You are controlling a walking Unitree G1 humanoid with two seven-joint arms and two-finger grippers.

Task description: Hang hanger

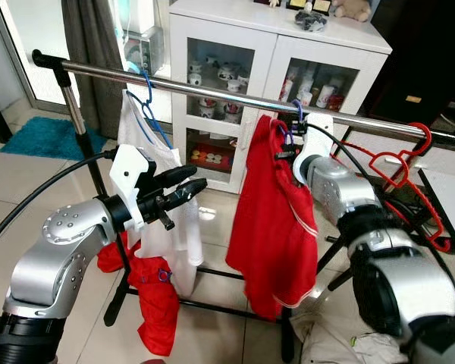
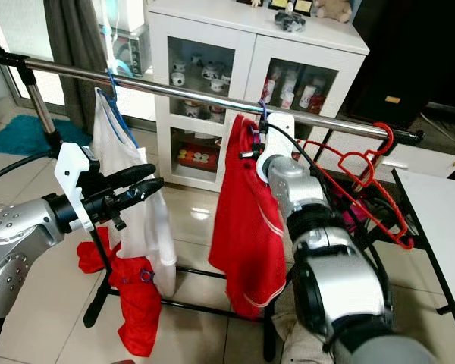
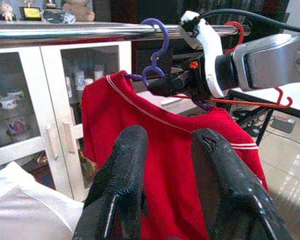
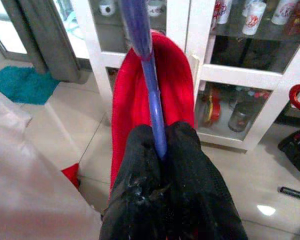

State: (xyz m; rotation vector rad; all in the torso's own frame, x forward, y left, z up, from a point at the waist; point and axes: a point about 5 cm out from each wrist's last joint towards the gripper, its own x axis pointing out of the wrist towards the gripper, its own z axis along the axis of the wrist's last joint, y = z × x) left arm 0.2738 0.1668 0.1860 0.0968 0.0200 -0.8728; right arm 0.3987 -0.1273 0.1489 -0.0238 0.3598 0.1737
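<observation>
Hanging: we hold the purple hanger [image 3: 155,47] with its hook over the rail [image 1: 212,92], the red shirt [image 1: 273,227] draped on it.
Right claw [image 4: 160,150]: fingers pressed tight on the hanger's purple wire, up by the rail just right of the shirt's collar.
Left claw [image 1: 183,186]: fingers a little apart, holding nothing, near the white garment [image 1: 159,212] at the rail's left.
Hanger place: mid-rail, between the white garment on its blue hanger [image 1: 148,106] and the bare red hangers [image 1: 409,174] at the right end.
Progress: we judge the hook seated or nearly so; the release is not yet done.
Risk one: if we let go with the hook only half on, the shirt's weight could tip it off onto the floor, where red cloth [image 1: 148,296] already lies.
Risk two: pulling the right claw away sideways could drag the hanger along the rail or snag the collar.
Risk three: the right arm's cable runs close to the red hangers and could catch them.
Writing: we can read none; the mugs in the cabinet [image 1: 235,68] carry marks too small to make out.
</observation>
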